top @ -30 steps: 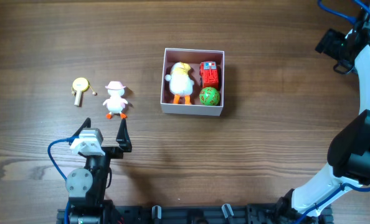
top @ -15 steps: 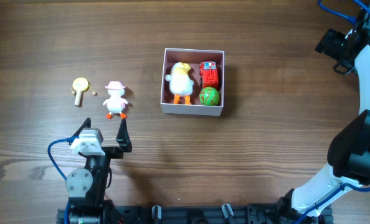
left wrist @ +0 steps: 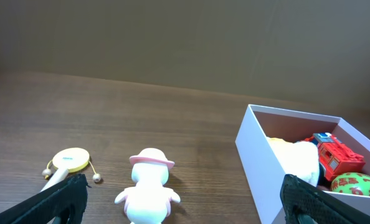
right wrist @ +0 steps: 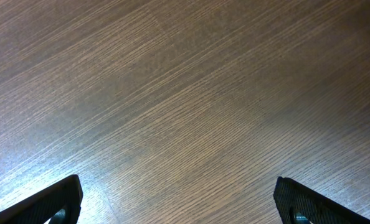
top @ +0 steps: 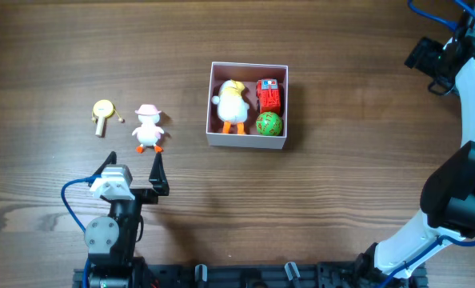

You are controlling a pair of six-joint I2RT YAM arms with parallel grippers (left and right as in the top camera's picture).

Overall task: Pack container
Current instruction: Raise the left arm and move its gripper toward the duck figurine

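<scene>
Nothing has shifted over the last second: both arms and every toy sit where they were.

At the far left of the wooden tabletop (top: 341, 200) lies a small yellow rattle drum (top: 102, 109) with a pale handle, its bead strings loose beside it. Just to its right lies a white duck with a pink hat (top: 148, 128), apart from the drum and touching nothing else.

Below the duck, toward the near edge, the left pincer (top: 131, 168) hovers with its two black fingers (left wrist: 63, 200) spread wide and nothing between them. From the left wrist view the hatted duck lies straight ahead between those fingers, with the drum to its left.

Right of the duck, near the middle of the tabletop, rests the container (top: 248, 142), a square, shallow white box well apart from the loose toys. Inside it, a larger white and yellow duck (top: 233, 102) with orange feet fills the left half. A red toy truck (top: 269, 94) occupies the far right corner, and a green ball (top: 269, 123) sits in the near right corner, just beside the truck.

At the far right, the right arm reaches up past the container's level. The right pincer (right wrist: 179, 202) is also spread wide and empty, with only bare wood grain beneath it in the right wrist view.
</scene>
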